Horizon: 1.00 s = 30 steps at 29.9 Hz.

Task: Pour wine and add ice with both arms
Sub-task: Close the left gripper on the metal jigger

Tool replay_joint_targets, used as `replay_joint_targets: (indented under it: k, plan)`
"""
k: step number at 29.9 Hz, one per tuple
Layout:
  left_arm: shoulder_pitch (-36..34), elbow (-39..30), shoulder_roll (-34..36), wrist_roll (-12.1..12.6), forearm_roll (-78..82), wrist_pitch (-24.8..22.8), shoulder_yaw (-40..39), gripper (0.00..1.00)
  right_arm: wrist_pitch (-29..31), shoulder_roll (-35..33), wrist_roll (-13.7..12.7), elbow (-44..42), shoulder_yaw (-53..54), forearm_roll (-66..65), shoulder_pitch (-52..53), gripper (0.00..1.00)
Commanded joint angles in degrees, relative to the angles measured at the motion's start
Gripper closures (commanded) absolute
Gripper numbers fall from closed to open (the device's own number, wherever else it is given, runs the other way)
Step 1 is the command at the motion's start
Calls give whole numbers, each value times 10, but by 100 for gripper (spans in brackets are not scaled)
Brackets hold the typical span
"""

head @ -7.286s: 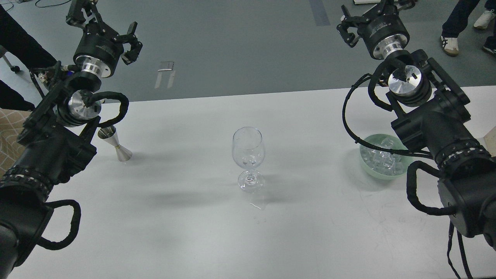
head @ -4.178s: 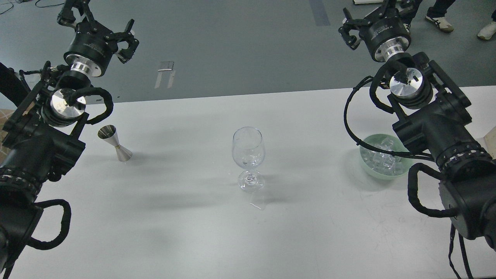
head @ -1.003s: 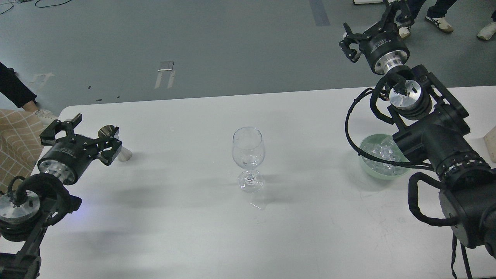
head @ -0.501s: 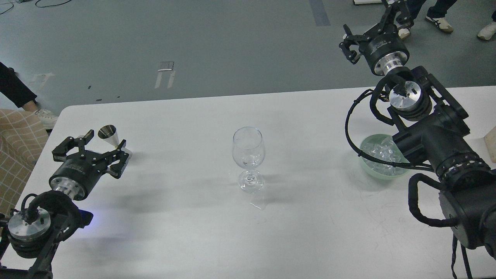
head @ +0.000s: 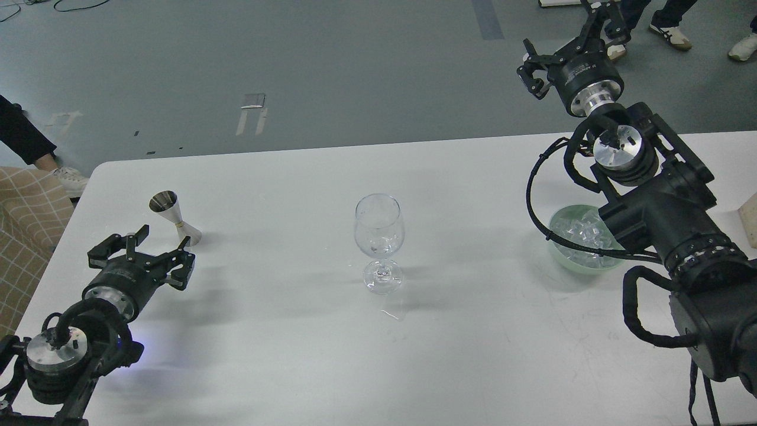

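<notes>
A clear wine glass stands upright at the table's middle; no wine is in it. A small steel jigger stands at the left. My left gripper is open and empty, low over the table, just in front of and left of the jigger, not touching it. A pale green bowl holds several clear ice cubes at the right, partly hidden by my right arm. My right gripper is open and empty, raised high beyond the table's far edge.
The white table has its rounded far left corner near the jigger. People's feet stand on the grey floor at the far right. A checked cloth lies off the table's left edge.
</notes>
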Motion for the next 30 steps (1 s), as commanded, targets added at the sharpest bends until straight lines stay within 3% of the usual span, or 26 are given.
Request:
replay_joint_targets:
  k: [1,14,30]
  plan:
    - [-2,5,0,-2,0,-3,-2,28,-1,0,0,0,0,0,0,0]
    - [-51,71,-42,1,20,-3,2,30,-1,-1,0,-1,0,0,-4,0]
    - [-101,156,-43,6,20,-8,2,30,-1,-1,0,-1,0,-1,-7,0]
